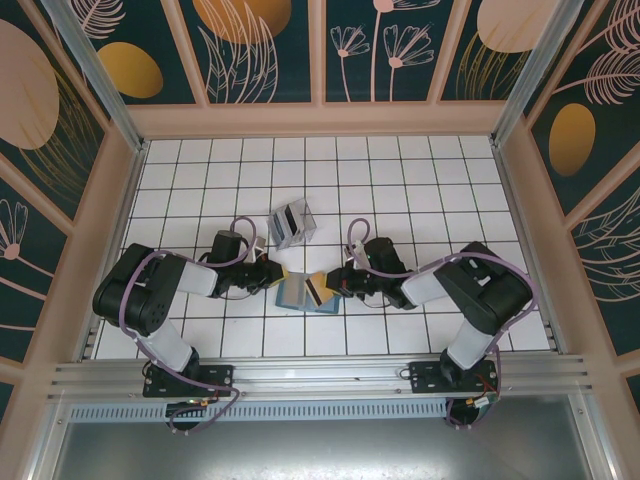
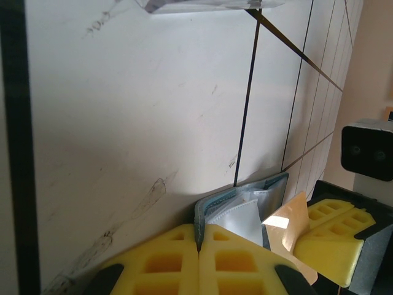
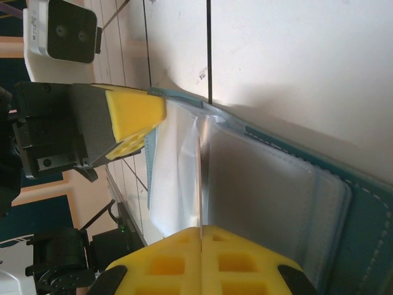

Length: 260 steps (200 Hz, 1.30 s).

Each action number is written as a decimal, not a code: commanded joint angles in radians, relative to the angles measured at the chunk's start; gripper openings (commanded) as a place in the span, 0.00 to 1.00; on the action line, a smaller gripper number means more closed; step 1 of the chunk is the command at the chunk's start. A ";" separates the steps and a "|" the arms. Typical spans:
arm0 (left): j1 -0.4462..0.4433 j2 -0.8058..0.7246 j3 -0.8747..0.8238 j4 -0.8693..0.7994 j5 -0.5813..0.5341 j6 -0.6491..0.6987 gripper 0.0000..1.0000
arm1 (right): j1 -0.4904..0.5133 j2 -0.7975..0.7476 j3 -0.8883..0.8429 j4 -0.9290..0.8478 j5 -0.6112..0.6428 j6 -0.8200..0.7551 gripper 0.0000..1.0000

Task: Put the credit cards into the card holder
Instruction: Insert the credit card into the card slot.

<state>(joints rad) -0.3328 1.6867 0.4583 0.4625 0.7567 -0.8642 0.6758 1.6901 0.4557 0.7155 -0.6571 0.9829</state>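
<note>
The teal card holder (image 1: 296, 293) lies open on the white tiles between the two arms. My left gripper (image 2: 199, 241) is shut on the card holder's (image 2: 212, 209) stitched edge, at its left side (image 1: 274, 275). My right gripper (image 3: 201, 232) is shut on one thin credit card (image 3: 200, 178), seen edge-on. That card's far end sits among the holder's clear sleeves (image 3: 270, 184). In the left wrist view this card (image 2: 284, 224) shows a tan-gold face. Other grey striped credit cards (image 1: 292, 226) lie in a small cluster about two tiles behind the holder.
Patterned walls (image 1: 90, 200) enclose the tiled floor (image 1: 400, 180) on three sides. A metal rail (image 1: 320, 375) runs along the near edge by the arm bases. Open tiles stretch behind and beside the card cluster.
</note>
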 commanded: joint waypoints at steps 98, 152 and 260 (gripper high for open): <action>-0.005 -0.003 -0.017 -0.123 -0.062 0.029 0.14 | 0.152 0.013 -0.037 0.163 0.326 0.187 0.00; -0.005 -0.025 -0.023 -0.148 -0.060 0.047 0.09 | 0.190 0.035 -0.114 0.291 0.463 0.260 0.00; -0.005 -0.025 -0.030 -0.142 -0.054 0.048 0.07 | 0.283 0.101 -0.073 0.353 0.613 0.280 0.01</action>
<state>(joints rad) -0.3347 1.6573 0.4568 0.4145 0.7387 -0.8410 0.9440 1.7580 0.3660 1.0386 -0.1013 1.2423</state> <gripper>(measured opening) 0.071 0.054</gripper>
